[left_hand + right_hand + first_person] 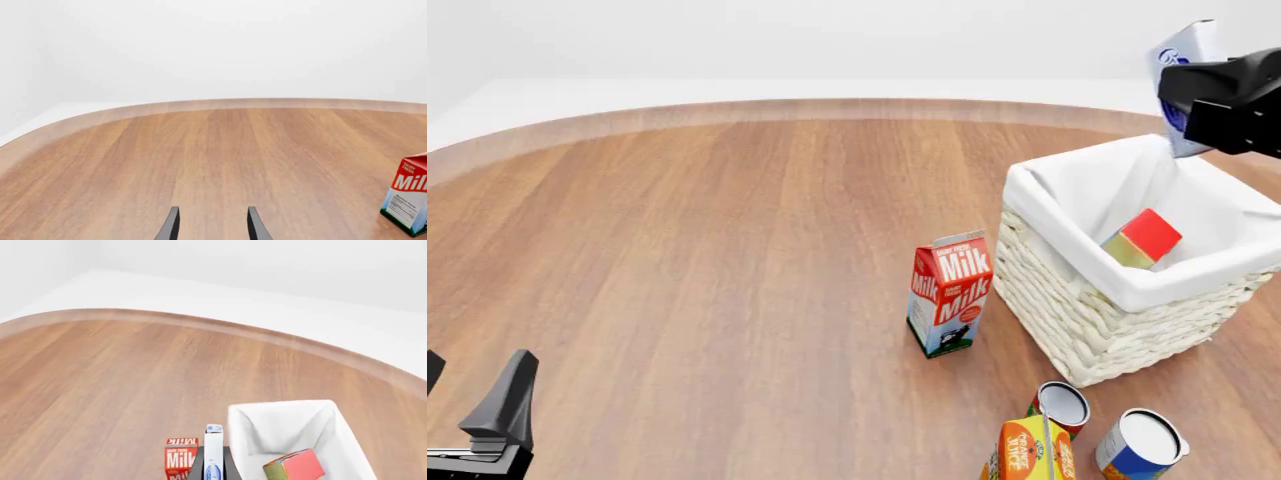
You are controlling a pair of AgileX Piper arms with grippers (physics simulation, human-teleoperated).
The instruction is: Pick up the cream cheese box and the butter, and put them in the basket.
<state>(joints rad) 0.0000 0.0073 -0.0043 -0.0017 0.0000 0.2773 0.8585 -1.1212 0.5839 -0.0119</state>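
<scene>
**Wood-grain table, one box in the basket, one held above it**

Wood-grain brown covers the round table (721, 260), the largest thing in view. At its right side in the front view stands the basket (1068, 320), square, woven, cream-white, its cloth lining folded over the rim. Inside, the butter (1144, 240) leans tilted against the lining, a plain red end turned upward.

Just beside the basket's left wall, the milk carton (950, 295) stands upright on the table, apart from the wicker. Near the front edge, below the basket, sit an orange juice carton (1028, 452) and two cans (1141, 445), close together.

The right gripper (1190, 118) hangs above the basket's far corner, jaws narrowed on the cream cheese box (1185, 62), a pale white box with blue print that stands on edge between the fingers; how firmly they press it is hard to judge, since the wrist view shows only its thin edge.

The left gripper (212, 225) sits low at the near left of the table, its jaws apart with nothing between them.
</scene>
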